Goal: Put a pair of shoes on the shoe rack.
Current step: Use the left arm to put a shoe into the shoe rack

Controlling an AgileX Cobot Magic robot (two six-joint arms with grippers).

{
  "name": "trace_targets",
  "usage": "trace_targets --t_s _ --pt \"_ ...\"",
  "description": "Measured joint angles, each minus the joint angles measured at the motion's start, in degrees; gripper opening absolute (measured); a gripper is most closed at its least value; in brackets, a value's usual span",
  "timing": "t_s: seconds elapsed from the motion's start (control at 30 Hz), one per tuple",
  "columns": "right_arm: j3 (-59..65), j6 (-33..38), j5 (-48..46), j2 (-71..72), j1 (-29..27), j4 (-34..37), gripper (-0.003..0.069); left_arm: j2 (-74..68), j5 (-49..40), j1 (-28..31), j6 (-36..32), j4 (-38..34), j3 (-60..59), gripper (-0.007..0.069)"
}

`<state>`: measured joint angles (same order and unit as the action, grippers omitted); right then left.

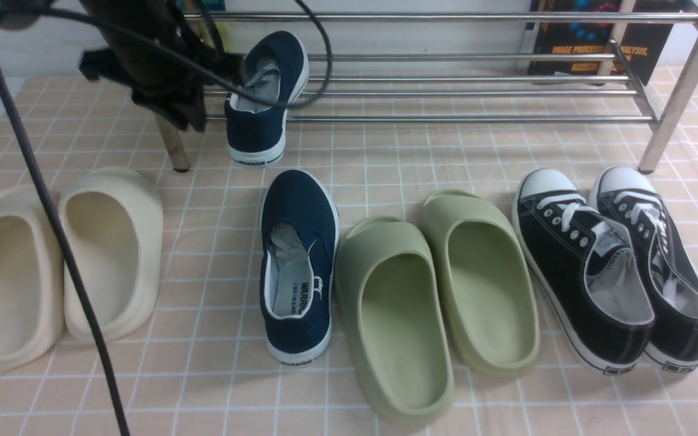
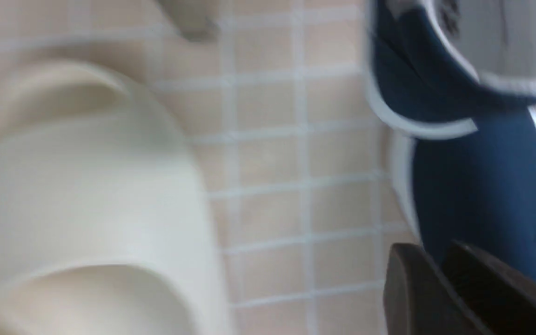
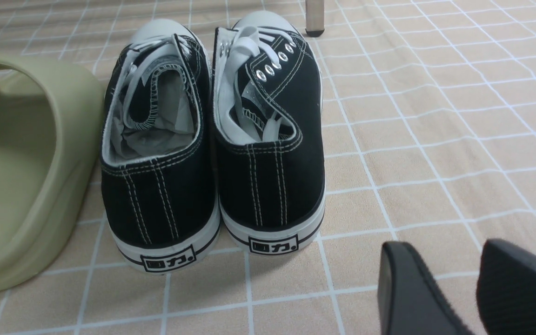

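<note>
Front view: navy shoe [image 1: 264, 91] tilted on shoe rack [image 1: 476, 94], 11 o'clock; second navy shoe [image 1: 298, 260] on desk [image 1: 446, 151]; left hand [image 1: 228, 72] grip indeterminate; right hand [image 3: 445, 251] fingers apart.

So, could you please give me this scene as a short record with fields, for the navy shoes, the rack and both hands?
navy shoe one: leaning tilted on the shoe rack, toe up, heel low in front
navy shoe two: flat on the checked cloth, before the rack
left hand: near the navy shoes, view blurred, open or shut unclear
right hand: open, empty, behind the black sneakers
task state: navy shoe two not yet on the rack
</note>
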<state>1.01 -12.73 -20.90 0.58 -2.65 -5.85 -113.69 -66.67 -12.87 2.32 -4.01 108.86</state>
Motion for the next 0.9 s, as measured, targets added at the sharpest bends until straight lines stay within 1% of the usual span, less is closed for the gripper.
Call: trace_targets --t_s 0.03,0.07,0.13,0.27,0.33,0.47,0.5,0.57,0.6,0.67,0.73,0.8,0.83,0.9 --pt "0.00 0.00 0.00 0.00 0.00 0.00 0.0239 -0.20 3.63 0.00 -2.32 -4.06 -4.22 0.0076" --pt "0.00 0.00 0.00 0.00 0.00 0.00 0.0239 -0.25 3.63 0.00 -2.32 -4.55 -4.78 0.0076" --pt "0.00 0.00 0.00 0.00 0.00 0.00 0.0239 -0.71 10.65 -0.07 -3.91 -8.39 -9.80 0.0035" --pt "0.00 0.00 0.00 0.00 0.00 0.00 0.0239 -2.29 20.52 -0.07 -4.09 -9.41 -10.86 0.0008" --pt "0.00 0.00 0.00 0.00 0.00 0.00 0.0239 -3.02 22.47 -0.07 -4.09 -9.48 -10.19 0.0008" --pt "0.00 0.00 0.00 0.00 0.00 -0.02 0.0239 -6.53 20.49 -0.07 -2.67 -9.92 -5.37 0.0008" --pt "0.00 0.00 0.00 0.00 0.00 -0.02 0.0239 -8.68 19.50 -0.13 -1.99 -10.27 -1.69 0.0008" --pt "0.00 0.00 0.00 0.00 0.00 -0.07 0.0239 -10.52 18.37 -0.18 -1.28 -10.32 1.52 0.0008" --pt "0.00 0.00 0.00 0.00 0.00 -0.07 0.0239 -11.73 17.66 -0.18 -0.81 -9.79 4.81 0.0008" --pt "0.00 0.00 0.00 0.00 0.00 -0.07 0.0239 -12.94 17.47 -0.18 -0.21 -8.83 7.65 0.0008" --pt "0.00 0.00 0.00 0.00 0.00 -0.07 0.0239 -15.16 16.99 -0.18 2.20 -3.96 13.05 0.0008" --pt "0.00 0.00 0.00 0.00 0.00 -0.07 0.0239 -16.16 15.79 -0.12 4.22 -0.13 15.82 0.0008" --pt "0.00 0.00 0.00 0.00 0.00 -0.07 0.0239 -16.17 15.65 -0.12 4.22 0.19 16.00 0.0008" --pt "0.00 0.00 0.00 0.00 0.00 -0.07 0.0239 -16.36 15.36 -0.12 6.48 4.02 17.16 0.0008"
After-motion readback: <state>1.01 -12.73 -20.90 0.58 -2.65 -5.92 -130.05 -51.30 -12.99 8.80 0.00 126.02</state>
